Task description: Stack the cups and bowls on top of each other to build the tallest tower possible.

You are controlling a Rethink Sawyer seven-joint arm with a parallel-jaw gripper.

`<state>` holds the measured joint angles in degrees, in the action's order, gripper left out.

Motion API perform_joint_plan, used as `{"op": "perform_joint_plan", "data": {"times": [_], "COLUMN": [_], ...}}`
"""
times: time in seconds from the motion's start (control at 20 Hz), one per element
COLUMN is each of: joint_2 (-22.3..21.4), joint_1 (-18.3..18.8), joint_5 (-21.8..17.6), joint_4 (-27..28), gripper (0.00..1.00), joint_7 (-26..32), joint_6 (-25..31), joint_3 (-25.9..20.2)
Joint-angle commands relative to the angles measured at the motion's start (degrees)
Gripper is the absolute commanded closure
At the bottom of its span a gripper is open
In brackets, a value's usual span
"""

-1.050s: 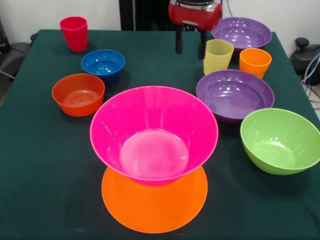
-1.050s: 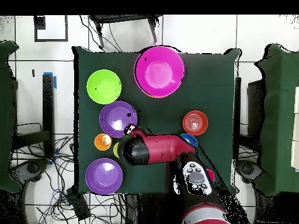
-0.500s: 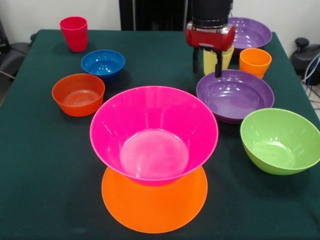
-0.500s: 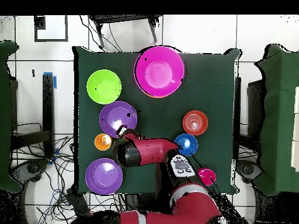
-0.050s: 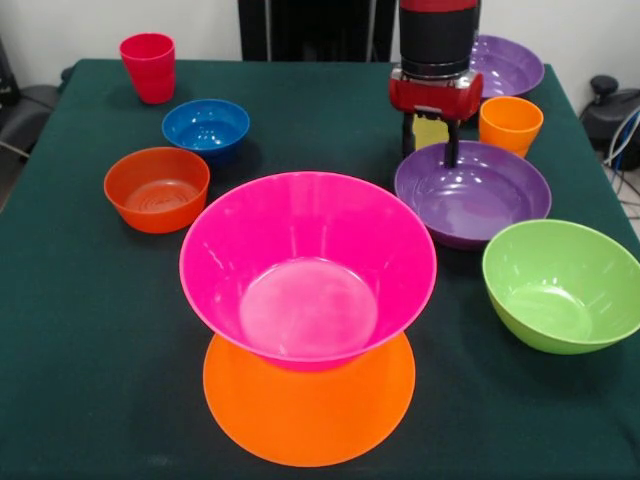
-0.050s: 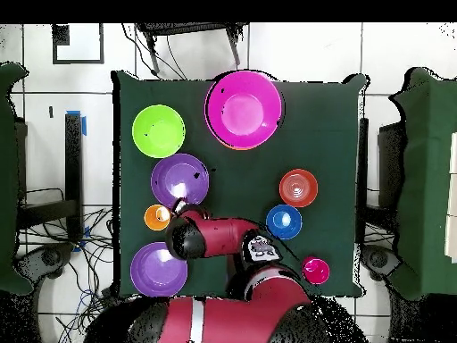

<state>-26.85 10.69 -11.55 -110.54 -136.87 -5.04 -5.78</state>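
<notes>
Bowls sit all over the green table (image 5: 80,330). One big pink bowl (image 5: 308,265) stands on an upside-down orange bowl (image 5: 309,410) (the tower so far). The gripper (image 5: 430,142) hangs at the far rim of a purple bowl (image 5: 472,192), fingers wide open and holding nothing. Right behind it is the yellow cup (image 5: 431,128).

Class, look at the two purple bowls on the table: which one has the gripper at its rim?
The purple bowl beside the lime green bowl: the gripper straddles its rim. The other purple bowl sits alone behind the arm.
</notes>
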Motion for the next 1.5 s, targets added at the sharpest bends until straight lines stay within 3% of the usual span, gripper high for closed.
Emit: {"op": "perform_joint_plan", "data": {"times": [0.05, 0.2, 0.25, 0.75, 0.95, 1.15, 1.25, 1.5], "joint_2": [5.0, 5.0, 5.0, 1.8, -4.6, -8.0, -7.9, -13.2], "joint_1": [-3.3, -4.8, -5.3, -1.9, 0.2, 0.2, 1.0, 3.6], "joint_5": [2.9, 3.2, 3.3, 3.1, 2.8, 4.3, 4.4, 5.9], "joint_4": [2.3, 3.1, 3.4, 0.4, -3.6, -5.2, -5.1, -7.3], "gripper": [0.0, 0.0, 1.0, 1.0, 1.0, 1.0, 1.0, 1.0], "joint_7": [-8.2, -7.2, -6.8, -7.0, -6.8, -6.8, -6.5, -6.2], "joint_6": [-4.4, -4.3, -4.2, -3.5, 1.0, 4.3, 5.0, 9.9], "joint_3": [1.6, 3.3, 3.8, 0.9, -2.6, -3.7, -4.8, -9.1]}}
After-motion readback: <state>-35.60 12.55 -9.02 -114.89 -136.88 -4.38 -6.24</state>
